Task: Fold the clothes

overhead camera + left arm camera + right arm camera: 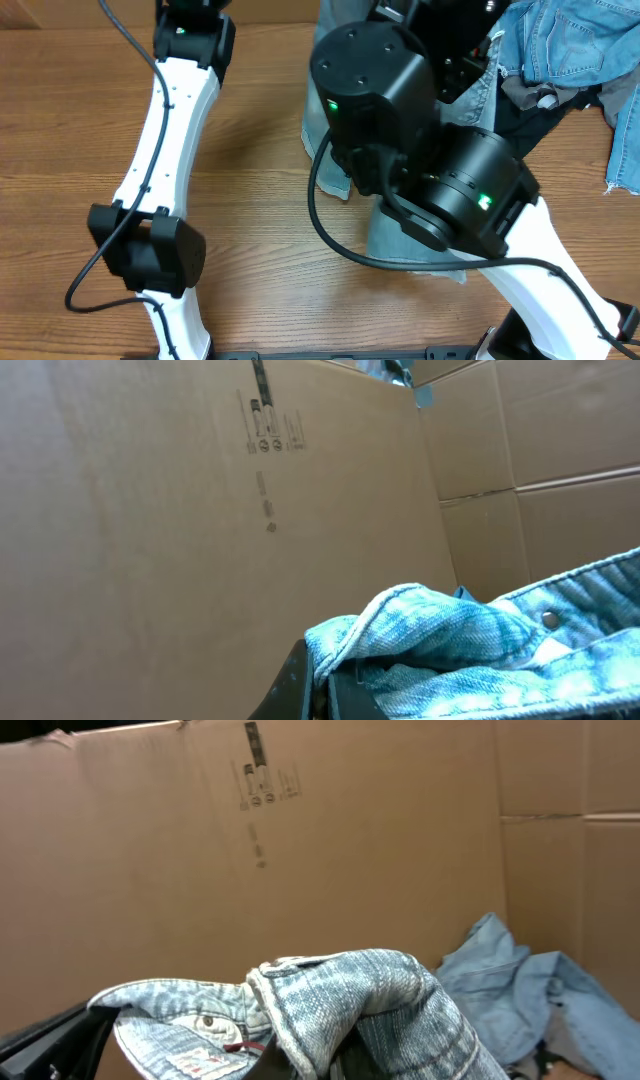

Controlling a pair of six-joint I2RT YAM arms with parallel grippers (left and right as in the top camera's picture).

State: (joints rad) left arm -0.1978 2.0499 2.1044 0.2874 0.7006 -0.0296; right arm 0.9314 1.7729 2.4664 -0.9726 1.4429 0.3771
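The pale light-blue denim trousers lie on the wooden table under my right arm and are lifted at one end. In the left wrist view my left gripper is shut on a folded edge of the trousers, held up in front of a cardboard wall. In the right wrist view my right gripper is shut on the waistband end of the trousers, whose button and inner label show to the left. Neither gripper's fingers show in the overhead view.
A pile of other clothes sits at the table's far right: mid-blue denim, a grey piece and a black one. The denim pile also shows in the right wrist view. Cardboard walls stand behind the table.
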